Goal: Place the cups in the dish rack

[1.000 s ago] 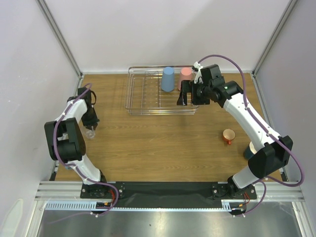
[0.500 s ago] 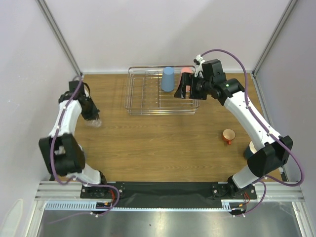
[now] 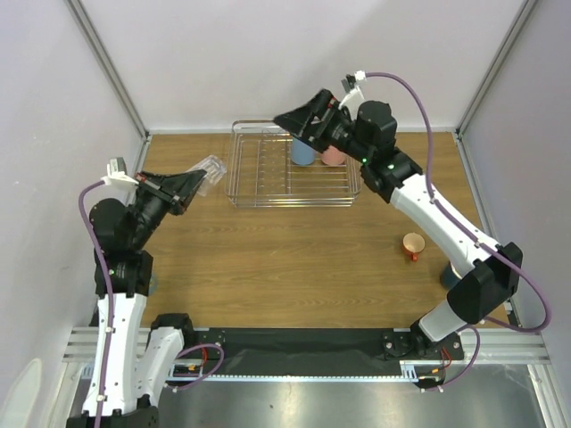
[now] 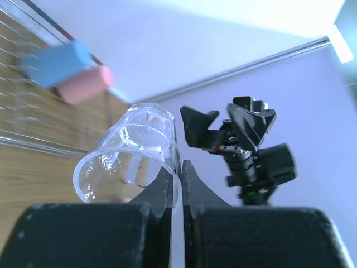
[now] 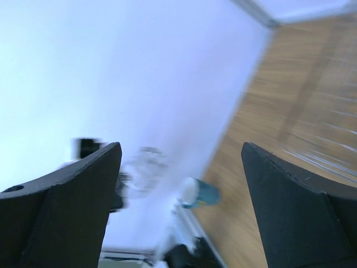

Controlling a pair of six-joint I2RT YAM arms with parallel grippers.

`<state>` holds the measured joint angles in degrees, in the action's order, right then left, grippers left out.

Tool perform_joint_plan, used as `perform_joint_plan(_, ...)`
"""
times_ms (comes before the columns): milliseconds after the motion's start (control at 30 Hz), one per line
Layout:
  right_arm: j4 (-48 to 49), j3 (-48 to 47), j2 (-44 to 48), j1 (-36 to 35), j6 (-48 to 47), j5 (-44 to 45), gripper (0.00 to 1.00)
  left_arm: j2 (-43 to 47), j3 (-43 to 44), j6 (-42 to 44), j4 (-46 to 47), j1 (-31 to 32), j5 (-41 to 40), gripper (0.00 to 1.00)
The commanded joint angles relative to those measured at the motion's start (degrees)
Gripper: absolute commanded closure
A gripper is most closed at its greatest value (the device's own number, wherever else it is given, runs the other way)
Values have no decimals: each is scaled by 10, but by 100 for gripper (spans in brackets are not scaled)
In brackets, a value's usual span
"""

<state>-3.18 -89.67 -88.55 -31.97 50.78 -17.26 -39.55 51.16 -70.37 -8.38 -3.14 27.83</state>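
My left gripper (image 3: 194, 178) is shut on the rim of the clear glass (image 3: 209, 169), held tilted in the air just left of the dish rack (image 3: 259, 183). In the left wrist view the jaws pinch the glass wall (image 4: 131, 153). The light blue tumbler (image 3: 302, 152) and pink tumbler (image 3: 335, 158) stand in the rack's far right part, also in the left wrist view (image 4: 56, 62) (image 4: 83, 86). My right gripper (image 3: 290, 119) is open and empty, raised above the rack. The small orange cup (image 3: 413, 243) sits on the table at right. The dark blue mug (image 3: 451, 272) is partly hidden by my right arm.
The wooden table (image 3: 294, 250) is walled by white panels at the back and both sides. The right wrist view is blurred; it shows the glass (image 5: 144, 167) and a teal, white-lined cup (image 5: 201, 192) near the left wall.
My left arm lifted the clear glass off the table and swung it toward the rack. My right gripper left the pink tumbler in the rack, rose and turned left.
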Motion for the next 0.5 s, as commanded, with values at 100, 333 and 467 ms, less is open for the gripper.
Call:
perform_joint_plan(100, 229, -13, -31, -44, 111, -43, 2, 16, -32, -204, 216, 16, 32, 100)
perform_joint_plan(333, 262, -3, -49, -114, 102, -68, 0, 30, -73, -255, 344, 50, -1, 100)
perform_joint_plan(467, 272, -31, -71, -129, 106, -72, 0, 42, -80, -254, 334, 66, -12, 100)
